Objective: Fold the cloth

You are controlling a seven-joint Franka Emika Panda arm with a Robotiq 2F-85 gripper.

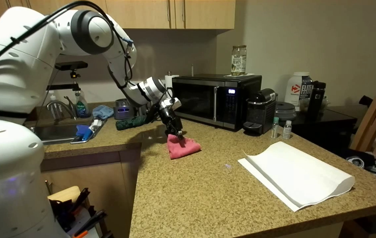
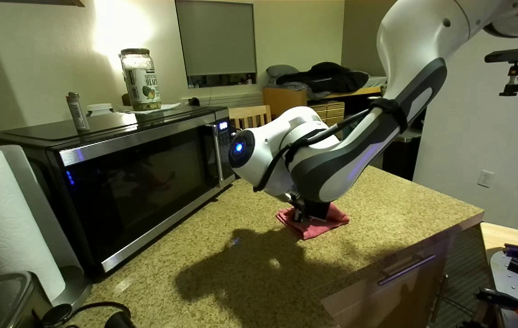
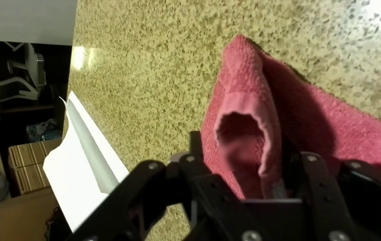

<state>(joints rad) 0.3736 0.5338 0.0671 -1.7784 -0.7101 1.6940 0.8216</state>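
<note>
Small pink-red folded fabric cloth [image 1: 183, 148]: presumably light, limp; grip at raised fold [image 3: 244, 75]. Black two-finger gripper [image 3: 242, 150]: jaws spread, cloth between them.

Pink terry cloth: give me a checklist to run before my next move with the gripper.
1. Pink terry cloth on speckled countertop: ok, its visible part lies within the countertop's edges in both exterior views.
2. Gripper open: ok, jaws stand apart with cloth between them in the wrist view.
3. Cloth flat: not ok, part of it arches up between the fingers.
4. Cloth free of both fingers: cannot tell, contact there is unclear.
5. White sheet out of the way: ok, it lies apart from the cloth.
6. Robot arm clear of the microwave: cannot tell, they overlap in both exterior views.
</note>
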